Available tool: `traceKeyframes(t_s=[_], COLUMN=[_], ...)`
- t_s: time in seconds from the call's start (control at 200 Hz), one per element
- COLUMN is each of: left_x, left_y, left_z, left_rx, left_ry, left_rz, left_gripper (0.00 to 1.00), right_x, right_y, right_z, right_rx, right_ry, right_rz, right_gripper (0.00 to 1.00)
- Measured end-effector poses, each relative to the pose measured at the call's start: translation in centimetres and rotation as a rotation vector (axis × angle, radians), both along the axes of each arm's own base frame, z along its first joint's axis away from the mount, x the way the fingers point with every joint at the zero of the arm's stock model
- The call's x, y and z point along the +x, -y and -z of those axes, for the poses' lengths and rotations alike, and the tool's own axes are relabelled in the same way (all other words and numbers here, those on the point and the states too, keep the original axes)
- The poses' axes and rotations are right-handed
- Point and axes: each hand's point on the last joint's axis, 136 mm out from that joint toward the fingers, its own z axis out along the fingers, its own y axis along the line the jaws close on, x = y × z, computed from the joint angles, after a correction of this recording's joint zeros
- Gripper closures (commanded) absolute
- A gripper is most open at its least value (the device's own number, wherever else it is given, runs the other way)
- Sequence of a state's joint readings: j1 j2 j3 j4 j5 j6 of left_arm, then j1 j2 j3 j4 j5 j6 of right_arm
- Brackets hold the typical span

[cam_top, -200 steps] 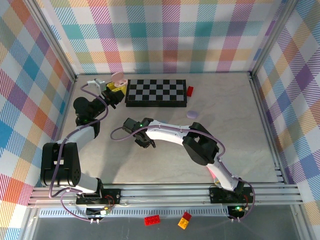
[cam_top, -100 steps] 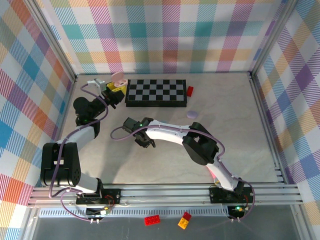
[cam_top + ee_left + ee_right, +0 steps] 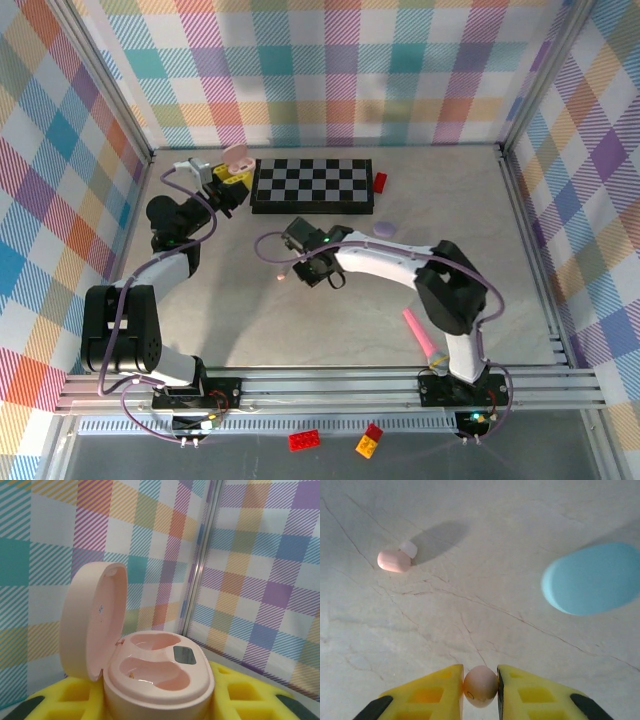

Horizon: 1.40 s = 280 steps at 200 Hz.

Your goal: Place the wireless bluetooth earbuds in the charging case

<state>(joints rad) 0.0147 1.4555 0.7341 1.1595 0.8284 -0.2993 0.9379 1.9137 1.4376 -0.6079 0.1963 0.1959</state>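
My left gripper (image 3: pixel 158 702) is shut on the pink charging case (image 3: pixel 159 669), its yellow fingers (image 3: pixel 252 696) on either side of the base. The lid (image 3: pixel 90 621) stands open and both wells look empty. From above, that case (image 3: pixel 238 158) is at the back left, beside the chessboard. My right gripper (image 3: pixel 480 686) is shut on a small pink earbud (image 3: pixel 480 684), pinched between the yellow pads above the table. A second pink earbud (image 3: pixel 395 561) lies loose on the table ahead and to the left. From above, the right gripper (image 3: pixel 317 267) hangs over mid-table.
A light blue oval case (image 3: pixel 594 578) lies shut on the table to the right of the held earbud. A chessboard (image 3: pixel 312 185) and a red brick (image 3: pixel 380 181) sit at the back, a lilac case (image 3: pixel 385 229) near them. A pink stick (image 3: pixel 420 337) lies by the right arm's base.
The right gripper closed on the pink earbud and moved right and slightly back with it. The right arm swung aside, uncovering the pink stick. The left arm has not moved.
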Motion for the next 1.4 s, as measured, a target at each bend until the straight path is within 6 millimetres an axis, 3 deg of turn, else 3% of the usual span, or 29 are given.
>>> traceKeyframes(t_s=[0.16, 0.34, 0.44, 0.625, 0.845, 1.1, 1.4], left_x=[-0.2, -1.5, -3.0, -6.0, -8.3, -11.2, -13.0], left_y=[0.4, 2.4, 5.2, 10.5, 14.0, 17.2, 18.7], left_z=[0.4, 0.7, 1.3, 3.3, 4.5, 5.1, 5.1], left_rx=[0.001, 0.030, 0.074, 0.192, 0.240, 0.256, 0.264], left_ry=[-0.010, 0.009, 0.021, 0.027, 0.032, 0.043, 0.041], left_rz=[0.009, 0.052, 0.114, 0.239, 0.363, 0.518, 0.618], left_gripper=[0.63, 0.63, 0.63, 0.63, 0.64, 0.64, 0.64], right_x=[0.3, -1.8, -2.3, -2.4, -4.3, -4.7, -3.9], right_y=[0.8, 3.8, 5.6, 8.0, 7.7, 7.3, 7.4], right_z=[-1.4, -2.6, -5.6, -13.9, -20.3, -22.8, -23.2], right_rx=[0.090, 0.188, 0.296, 0.549, 0.744, 0.863, 0.877], right_ry=[-0.017, -0.100, -0.108, -0.054, -0.044, -0.087, -0.087], right_rz=[0.039, 0.076, 0.102, 0.110, 0.005, -0.048, -0.041], right_gripper=[0.77, 0.78, 0.78, 0.78, 0.78, 0.78, 0.79])
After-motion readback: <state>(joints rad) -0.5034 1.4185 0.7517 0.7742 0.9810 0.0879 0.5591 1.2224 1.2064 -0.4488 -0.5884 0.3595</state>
